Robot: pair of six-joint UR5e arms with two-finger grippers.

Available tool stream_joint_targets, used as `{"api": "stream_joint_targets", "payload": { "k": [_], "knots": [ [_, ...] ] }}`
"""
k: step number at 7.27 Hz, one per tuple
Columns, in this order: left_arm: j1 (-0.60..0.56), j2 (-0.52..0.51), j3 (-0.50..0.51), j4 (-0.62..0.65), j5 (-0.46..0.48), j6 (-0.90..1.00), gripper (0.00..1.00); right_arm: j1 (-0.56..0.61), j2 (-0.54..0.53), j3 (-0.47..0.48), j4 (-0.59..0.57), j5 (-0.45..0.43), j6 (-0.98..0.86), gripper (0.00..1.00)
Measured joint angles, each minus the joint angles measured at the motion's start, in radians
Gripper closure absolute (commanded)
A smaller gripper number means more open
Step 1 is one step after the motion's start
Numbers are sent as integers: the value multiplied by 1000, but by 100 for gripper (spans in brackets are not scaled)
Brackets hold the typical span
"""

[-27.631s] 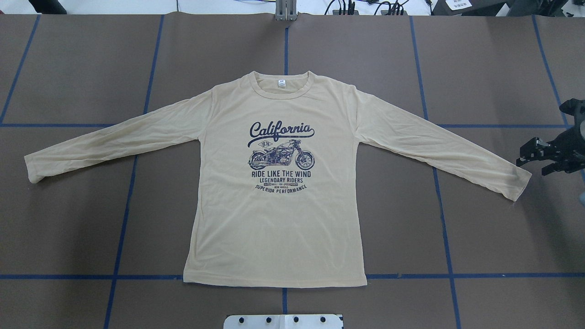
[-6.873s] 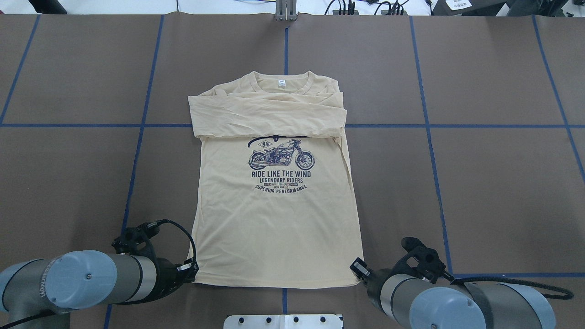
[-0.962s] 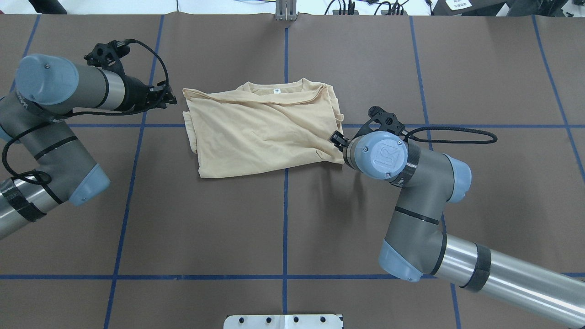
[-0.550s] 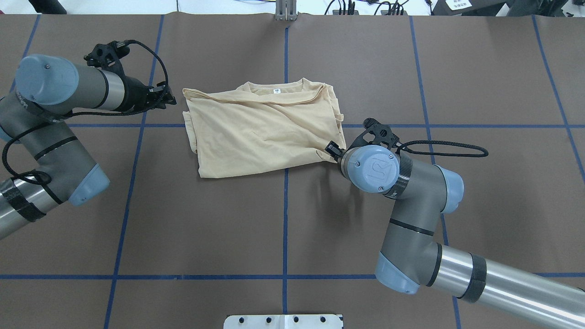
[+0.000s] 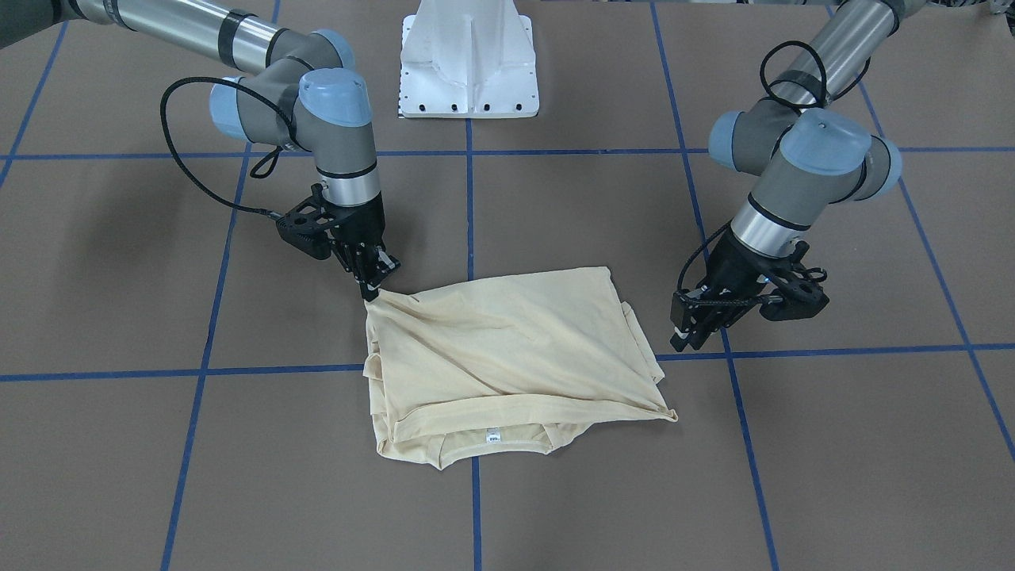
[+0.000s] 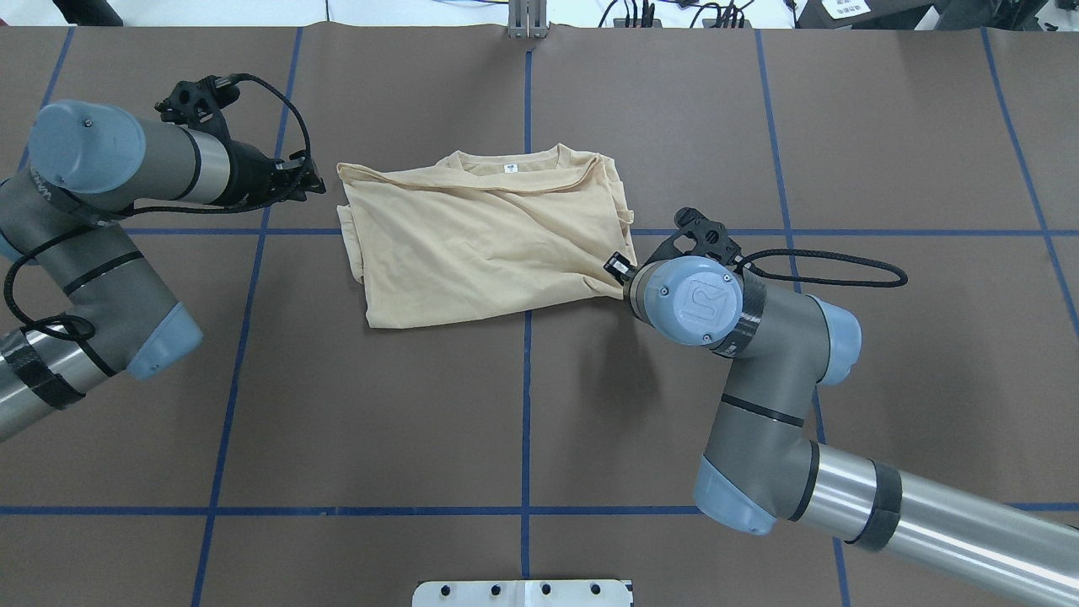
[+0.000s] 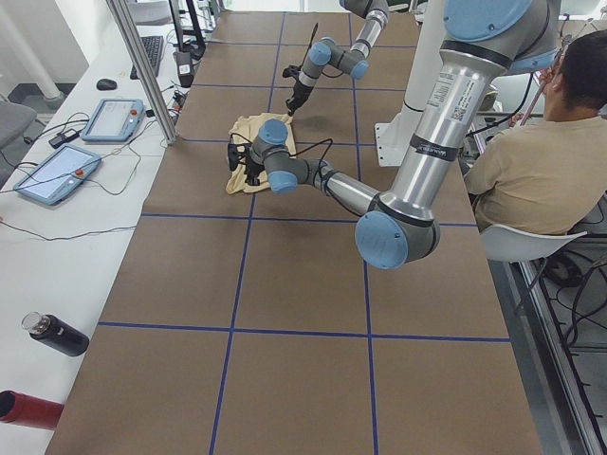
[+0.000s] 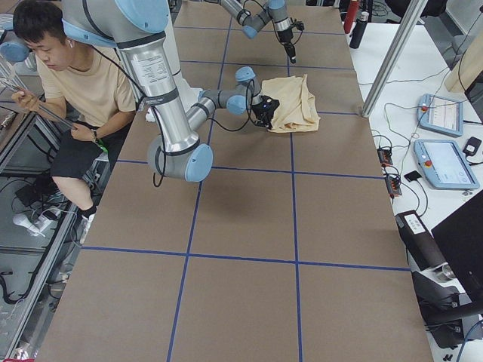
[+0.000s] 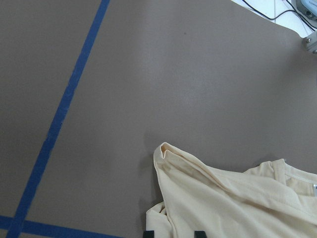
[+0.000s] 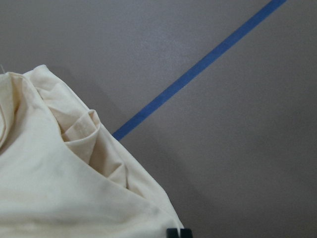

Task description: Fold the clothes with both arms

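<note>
T-shirt (image 5: pixel 507 349) lies folded and rumpled on the desk (image 5: pixel 238 476), straight out from the white base (image 5: pixel 468 63); the right arm (image 5: pixel 337 135) has its jaws clamped on a shirt corner on the base side. Overhead, the left arm (image 6: pixel 126 164) ends just beside a shirt corner on the side away from the base. Its wrist view shows its jaws apart, with fabric just beyond them.

Item count: one T-shirt (image 6: pixel 480 253); two arms (left arm (image 6: pixel 110 169), right arm (image 6: pixel 759 396)); two pincers (left pincer (image 5: pixel 687 339), right pincer (image 5: pixel 371 290)); one surface (image 6: pixel 379 421); one pedestal base (image 5: pixel 468 63); two teach pendants (image 7: pixel 114 118) (image 7: pixel 55 173); one operator (image 7: pixel 531 161); two bottles (image 7: pixel 55 335) (image 7: pixel 24 409).
</note>
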Motion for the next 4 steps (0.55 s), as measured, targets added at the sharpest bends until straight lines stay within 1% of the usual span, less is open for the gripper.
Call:
{"api": "stream_joint_targets", "payload": {
  "k": [1, 2, 3, 4],
  "knots": [
    [0, 0, -5, 0, -5, -1, 61, 3, -33, 59, -7, 18, -1, 100],
    [-1, 0, -16, 0, -21, -2, 61, -14, -101, 148, -12, 32, 1, 100],
    [-1, 5, -37, -1, -53, -3, 61, -60, -165, 242, -30, 37, 6, 100],
    [-1, 17, -67, -1, -95, -4, 61, -127, -205, 322, -77, 39, 18, 100]
  ]
}}
